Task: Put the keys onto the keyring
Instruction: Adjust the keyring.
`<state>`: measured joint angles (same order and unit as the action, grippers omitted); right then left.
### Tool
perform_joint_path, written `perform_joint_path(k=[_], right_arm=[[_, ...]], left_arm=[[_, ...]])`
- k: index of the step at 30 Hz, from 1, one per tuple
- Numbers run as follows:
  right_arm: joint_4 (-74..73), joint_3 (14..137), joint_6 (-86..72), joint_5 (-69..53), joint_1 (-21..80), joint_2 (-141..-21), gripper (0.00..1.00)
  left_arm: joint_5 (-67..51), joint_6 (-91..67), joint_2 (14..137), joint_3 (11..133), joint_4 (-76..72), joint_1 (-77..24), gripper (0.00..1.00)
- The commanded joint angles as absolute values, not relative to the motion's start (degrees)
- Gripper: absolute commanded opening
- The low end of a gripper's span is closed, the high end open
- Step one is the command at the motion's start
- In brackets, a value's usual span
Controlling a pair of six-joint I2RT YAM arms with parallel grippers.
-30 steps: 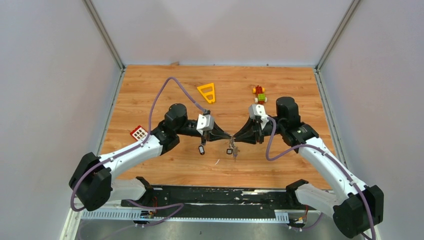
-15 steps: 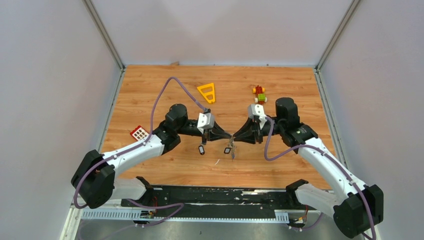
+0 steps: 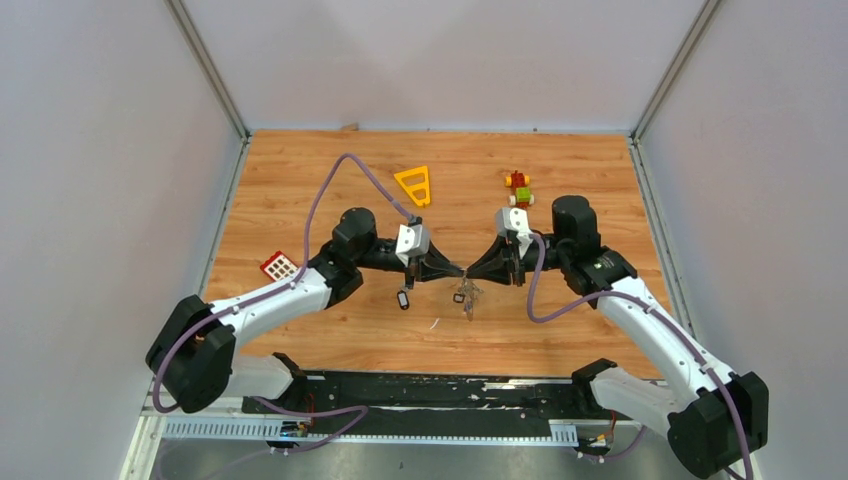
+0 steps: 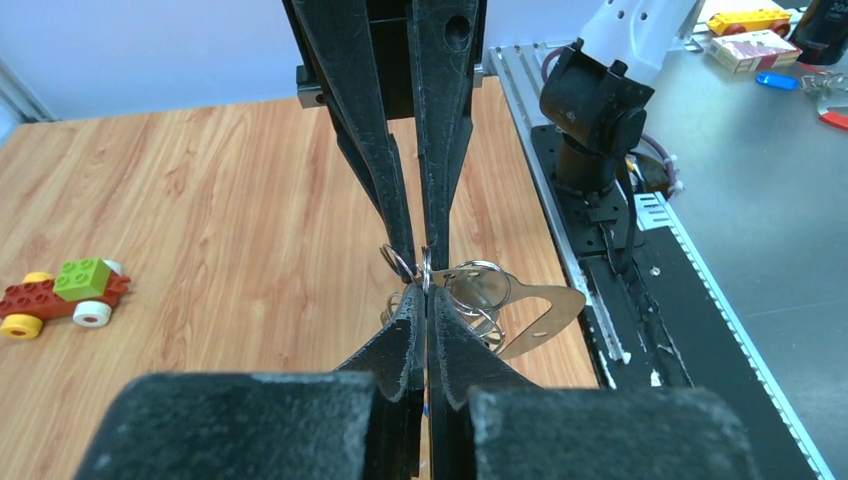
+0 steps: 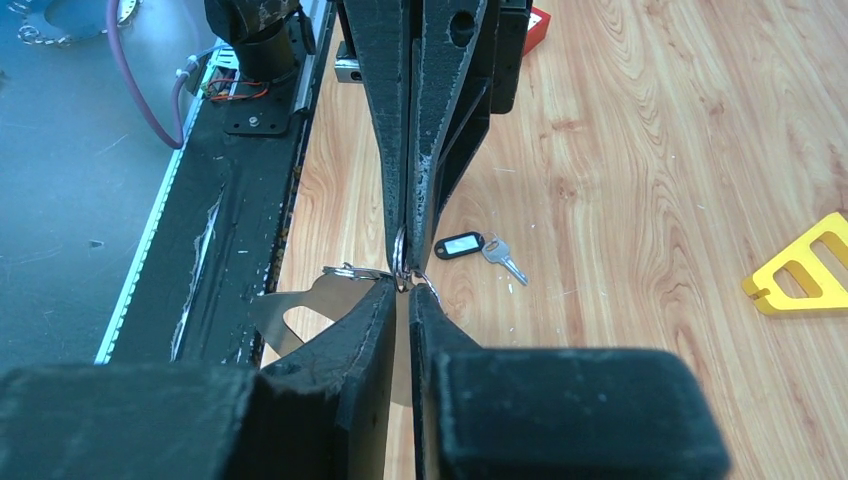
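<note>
top view: left gripper (image 3: 452,271) and right gripper (image 3: 470,273) meet tip to tip over the table (image 3: 300,170). The metal bunch just below the tips is too small to resolve here.
left wrist view: resolves the bunch. The keyring (image 4: 520,310) is a flat silver-grey loop, tilted, hanging off the table surface. Several thin wire rings (image 4: 482,283) are crowded at its upper end.
right wrist view: shows the keyring from the opposite side. Only this view shows clearly a key with black tag (image 5: 462,244), flat on the wood beyond the keyring and apart from it.
keys on the bunch: hidden behind the fingers, so no count is possible.
left gripper state: fingers pressed fully together. They pinch a thin wire ring at the top of the keyring, and the keyring hangs below the tips.
right gripper state: a narrow slit shows between its fingers. The tips are right at the wire rings, facing the left tips. Whether they grip a ring or only touch it, cannot tell.
yellow triangle frame (image 3: 411,173): on the table, well beyond the keyring, on the left arm's side.
toy block car (image 4: 62,293): on the table, well beyond the keyring, on the right arm's side.
</note>
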<state>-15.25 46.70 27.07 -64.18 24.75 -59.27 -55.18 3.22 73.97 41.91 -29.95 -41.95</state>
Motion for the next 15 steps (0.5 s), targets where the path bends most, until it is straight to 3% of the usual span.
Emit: perform_joint_path(k=[1,10,15], right_arm=[[-10.25,46.43,26.93,-62.77,25.65,-58.38,0.11],[-9.89,45.97,27.52,-60.76,26.61,-58.58,0.0],[-12.4,47.37,29.91,-57.12,26.58,-57.68,0.0]], left_arm=[[-57.36,1.34,74.82,42.28,-34.85,-42.63,0.0],[-55.86,-2.85,75.33,41.55,-39.84,-42.63,0.0],[-55.36,-0.95,75.28,41.25,-38.32,-42.63,0.04]])
